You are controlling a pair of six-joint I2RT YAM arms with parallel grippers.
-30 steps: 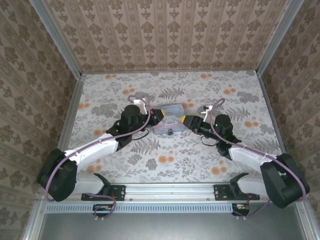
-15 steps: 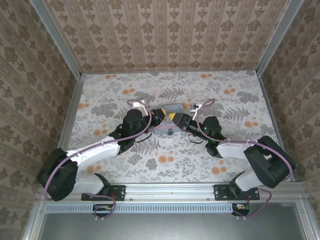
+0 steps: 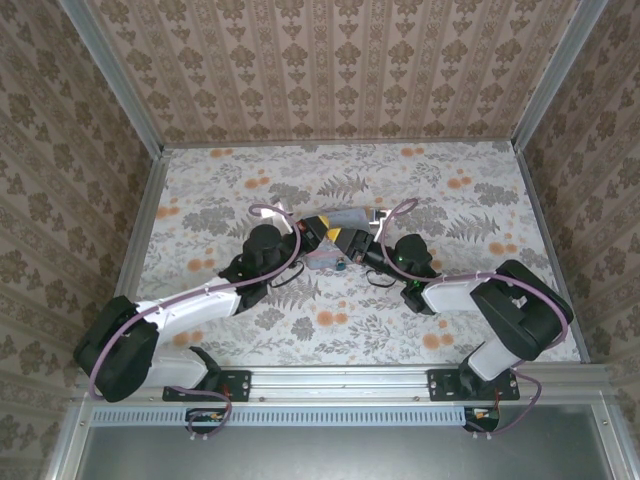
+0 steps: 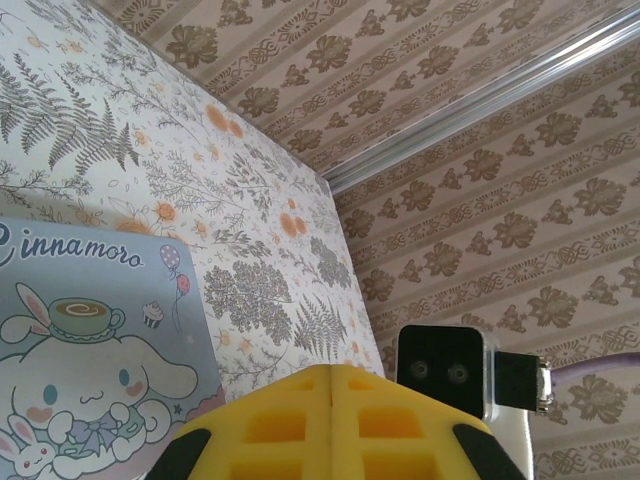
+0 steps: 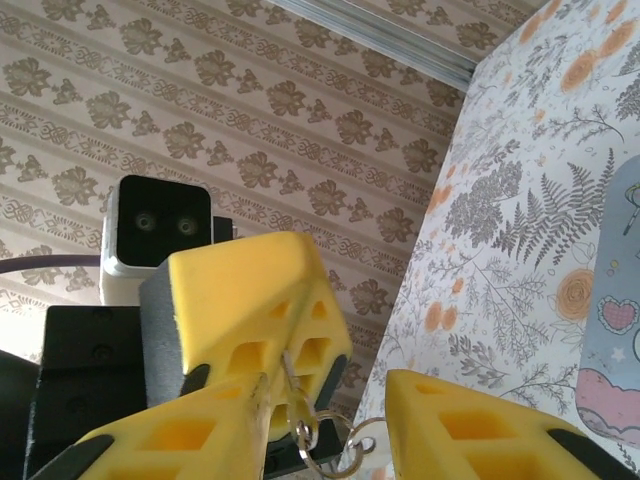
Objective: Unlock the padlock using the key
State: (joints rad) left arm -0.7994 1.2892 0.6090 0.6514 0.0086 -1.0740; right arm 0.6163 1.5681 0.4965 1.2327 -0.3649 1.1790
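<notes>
My left gripper (image 4: 330,372) is shut, its yellow fingers (image 5: 250,290) pinching the thin key (image 5: 293,385), whose wire rings (image 5: 340,445) dangle below. In the top view it (image 3: 325,231) hovers over the pastel-blue cartoon box (image 3: 349,214). My right gripper (image 5: 325,400) faces it tip to tip, open, with the key and rings hanging between its two fingers, close to the left one. From above, the right gripper (image 3: 352,243) sits just right of the left one. The tiny dark teal padlock (image 3: 341,265) lies by the box's near edge.
The floral table (image 3: 440,200) stretches out on all sides of the box, closed in by patterned walls with metal corner posts (image 3: 110,80). The printed box lid (image 4: 90,330) lies below my left fingers. The right wrist's camera (image 4: 440,370) is close in front of them.
The right arm has folded in leftward, bringing its gripper up against the left one, and its jaws have narrowed around the key. The left gripper shifted slightly and stayed shut.
</notes>
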